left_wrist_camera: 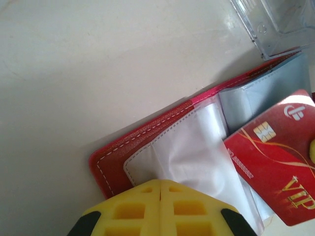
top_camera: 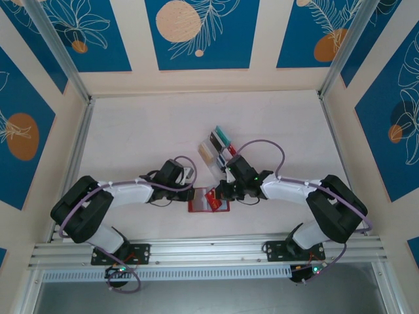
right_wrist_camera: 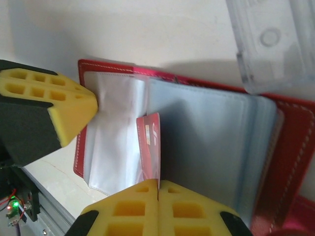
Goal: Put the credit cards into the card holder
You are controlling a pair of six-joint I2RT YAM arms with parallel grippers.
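tabletop (top_camera: 144, 131) bears card holder (top_camera: 221, 207) amid blue-flowered walls (top_camera: 196, 33).

One red card holder (left_wrist_camera: 118, 157) is on the worktop (top_camera: 144, 131). One red credit card (left_wrist_camera: 280, 167) shows at it. One clear rack (left_wrist_camera: 275, 24) carries several more cards (top_camera: 223, 136), too small to count. There are two end effectors: left end effector (left_wrist_camera: 160, 194) and right end effector (right_wrist_camera: 158, 189).
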